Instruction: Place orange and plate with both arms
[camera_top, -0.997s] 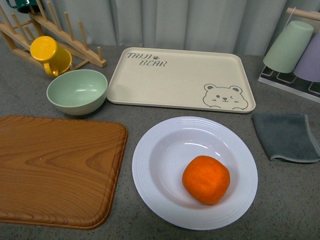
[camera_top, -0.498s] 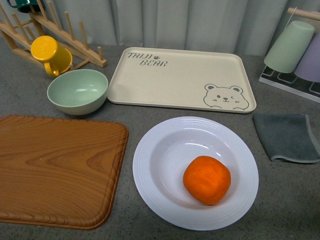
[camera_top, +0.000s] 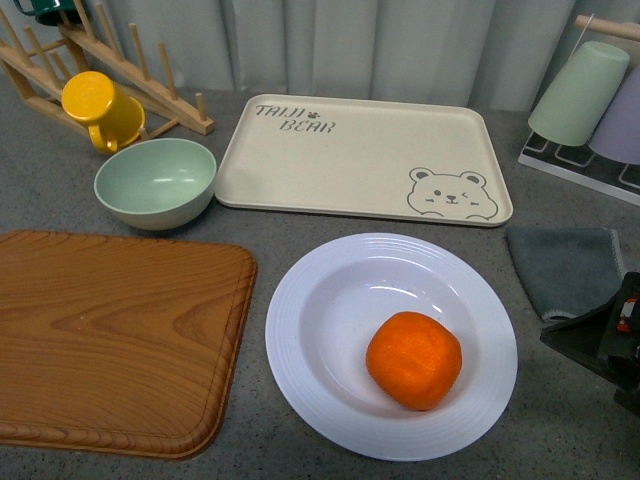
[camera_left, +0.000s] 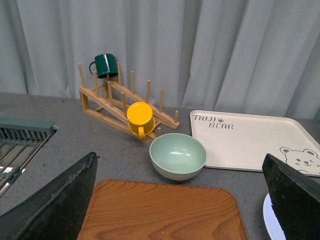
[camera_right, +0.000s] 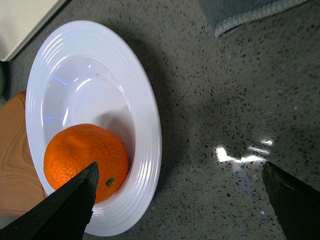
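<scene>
The orange (camera_top: 413, 360) lies in the white ridged plate (camera_top: 340, 300), towards its near right side, in the front view. My right gripper (camera_top: 608, 340) shows at the right edge, just right of the plate, and it is open and empty. In the right wrist view the open gripper (camera_right: 180, 164) hangs over the plate's rim (camera_right: 150, 120) and bare counter, with one finger (camera_right: 70, 205) over the orange (camera_right: 80, 155). My left gripper (camera_left: 179, 156) is open and empty, held high and back from the wooden board (camera_left: 160, 210). A sliver of the plate (camera_left: 266, 220) shows by one of its fingers.
A beige bear tray (camera_top: 365, 160) lies behind the plate. A pale green bowl (camera_top: 155, 182), a yellow mug (camera_top: 98, 108) and a wooden rack (camera_top: 130, 75) stand at the back left. A grey cloth (camera_top: 565, 270) and upturned cups (camera_top: 580, 92) are at the right.
My right gripper has come into the front view at the right edge, over the near end of the grey cloth. The orange and plate have not moved.
</scene>
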